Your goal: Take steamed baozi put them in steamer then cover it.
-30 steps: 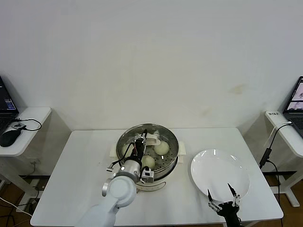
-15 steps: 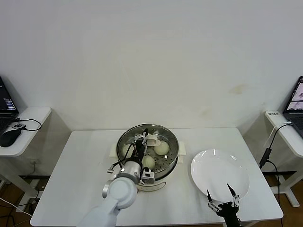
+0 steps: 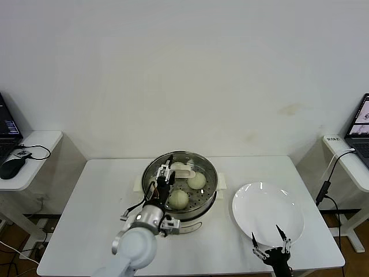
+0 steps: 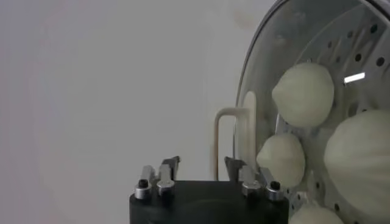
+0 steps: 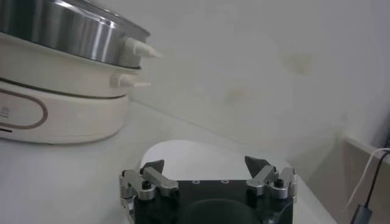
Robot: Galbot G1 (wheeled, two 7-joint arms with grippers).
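The steamer (image 3: 210,176) stands mid-table on its white base. Three baozi show inside it through the clear cover: one on the right (image 3: 196,180), one in front (image 3: 179,199), one at the back (image 3: 177,167). The cover lies on the pot, and its cream-white handle (image 3: 186,170) is free. My left gripper (image 3: 162,173) is open and empty over the pot's left part, just left of that handle. In the left wrist view the gripper (image 4: 202,163) faces the handle (image 4: 234,140), with baozi (image 4: 303,94) behind it. My right gripper (image 3: 267,235) is open and empty at the table's front right.
A bare white plate (image 3: 268,208) lies right of the steamer; it also shows in the right wrist view (image 5: 189,155) ahead of my right gripper (image 5: 205,162). Side tables with laptops stand far left and far right. A cable (image 3: 326,184) hangs at the right.
My left gripper has opened right beside the cover's handle, which stays on the pot. The right gripper has barely moved.
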